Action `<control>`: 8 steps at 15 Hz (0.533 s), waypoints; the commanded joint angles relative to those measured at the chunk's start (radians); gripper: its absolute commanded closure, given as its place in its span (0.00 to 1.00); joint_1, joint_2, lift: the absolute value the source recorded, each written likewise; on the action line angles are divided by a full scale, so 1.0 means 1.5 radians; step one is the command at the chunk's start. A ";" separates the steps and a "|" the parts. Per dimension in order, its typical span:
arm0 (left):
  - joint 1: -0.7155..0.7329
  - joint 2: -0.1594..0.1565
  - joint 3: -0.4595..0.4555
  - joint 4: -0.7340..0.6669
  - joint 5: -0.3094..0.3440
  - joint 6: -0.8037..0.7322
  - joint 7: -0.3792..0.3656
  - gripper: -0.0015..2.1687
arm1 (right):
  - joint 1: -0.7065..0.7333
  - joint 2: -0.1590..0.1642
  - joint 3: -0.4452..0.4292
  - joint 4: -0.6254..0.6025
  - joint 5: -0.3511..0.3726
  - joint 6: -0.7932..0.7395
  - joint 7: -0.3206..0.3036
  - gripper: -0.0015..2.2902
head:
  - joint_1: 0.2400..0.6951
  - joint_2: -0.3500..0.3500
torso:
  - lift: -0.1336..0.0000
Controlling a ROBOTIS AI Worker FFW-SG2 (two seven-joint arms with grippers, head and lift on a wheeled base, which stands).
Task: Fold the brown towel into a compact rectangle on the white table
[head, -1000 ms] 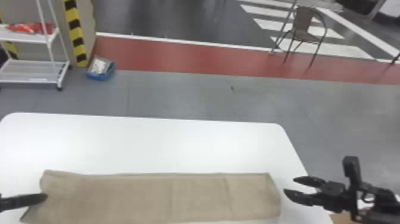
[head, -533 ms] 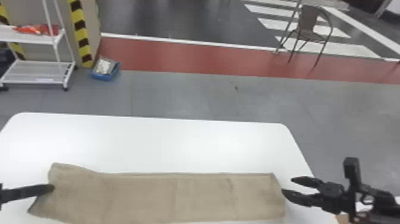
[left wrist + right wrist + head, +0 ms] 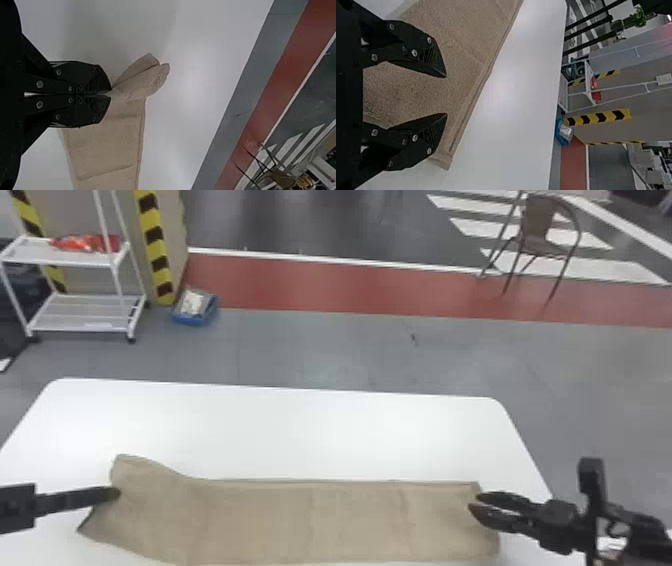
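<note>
Closed together, the left claw [image 3: 110,93] has a pinch of cloth at the left end of the brown towel [image 3: 300,520]. Its two fingers meet with almost no gap, and the fabric bunches into a peak just beyond their tips. The right claw [image 3: 446,95] is partly open, its fingers plainly apart and nothing between them; it hovers at the towel's right end.

The towel is a long strip running left to right on the near part of the white table [image 3: 300,420]. Most of it lies fairly flat, with light creases across it; the left end is raised and bent, its far corner poking up.

Over the last second, the left claw has lifted that end and shifted a little farther from the near side. The right claw, which was just beside the right end, has moved left and now overlaps it in the head view.

For the task, this looks like the start of a fold across the strip's length, probably carrying the left end toward the right. The strip is still far from a compact rectangle. With such a small pinch, the cloth could slip or fold over crooked.
</note>
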 commanded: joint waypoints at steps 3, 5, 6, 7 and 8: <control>-0.015 0.001 0.014 -0.008 0.013 0.027 -0.001 0.66 | 0.001 0.014 0.046 0.009 0.011 0.004 -0.001 0.56 | 1.00 0.25 | 1.00; -0.019 0.001 0.014 -0.015 0.014 0.039 -0.002 0.66 | 0.002 0.023 0.063 0.009 0.014 0.002 -0.002 0.56 | 1.00 0.29 | 1.00; -0.021 0.001 0.014 -0.016 0.016 0.043 -0.002 0.66 | 0.002 0.025 0.073 0.009 0.017 0.004 -0.006 0.56 | 1.00 0.31 | 1.00; -0.021 0.001 0.014 -0.017 0.018 0.043 -0.002 0.66 | 0.001 0.029 0.078 0.009 0.020 0.002 -0.009 0.56 | 1.00 0.32 | 1.00; -0.022 0.001 0.016 -0.018 0.020 0.043 -0.002 0.66 | 0.002 0.032 0.088 0.012 0.022 0.002 -0.014 0.56 | 1.00 0.33 | 1.00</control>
